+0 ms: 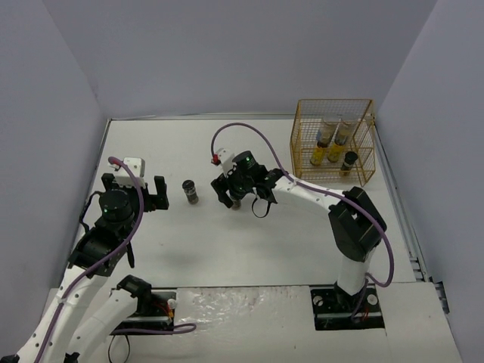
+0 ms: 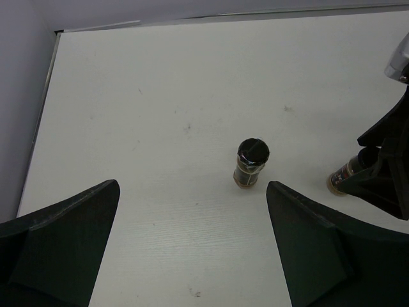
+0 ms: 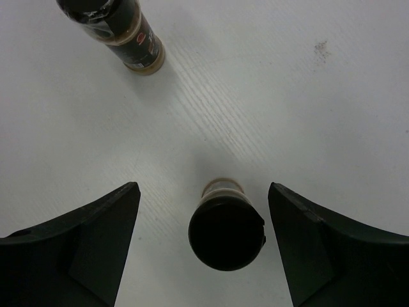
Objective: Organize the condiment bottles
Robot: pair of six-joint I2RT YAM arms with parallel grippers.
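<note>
The right gripper [image 3: 203, 192] is spread around an upright dark jar [image 3: 225, 235] on the table [image 3: 287, 96] — not touching. Small, rigid, probably light, with slick sides — best pinched around the body, not the top. The left gripper [image 2: 193, 187] gapes too, facing a second jar [image 2: 252, 163].
</note>
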